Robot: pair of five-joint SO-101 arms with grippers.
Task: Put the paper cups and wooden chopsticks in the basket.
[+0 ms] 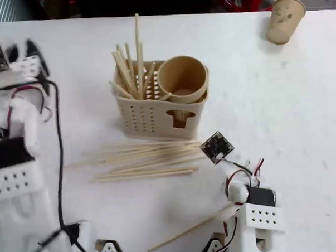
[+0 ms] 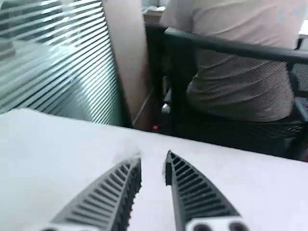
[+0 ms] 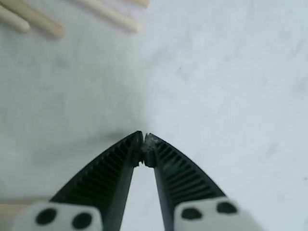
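A beige perforated basket (image 1: 156,112) stands mid-table with several wooden chopsticks (image 1: 133,69) upright in it and a paper cup (image 1: 182,78) beside them. More chopsticks (image 1: 147,159) lie in a loose pile just in front of the basket, and a single chopstick (image 1: 186,230) lies nearer the front edge. A second paper cup (image 1: 285,19) stands at the far right. My right gripper (image 3: 143,139) is shut on nothing just above the bare table, with chopstick ends (image 3: 33,18) farther off. My left gripper (image 2: 153,166) hovers near the far left edge, fingers slightly apart and holding nothing.
The left arm (image 1: 13,149) and its black cable (image 1: 59,164) take up the table's left side. The right arm (image 1: 260,208) sits at the front right, its camera board (image 1: 216,147) close to the pile. A seated person is beyond the table's far edge.
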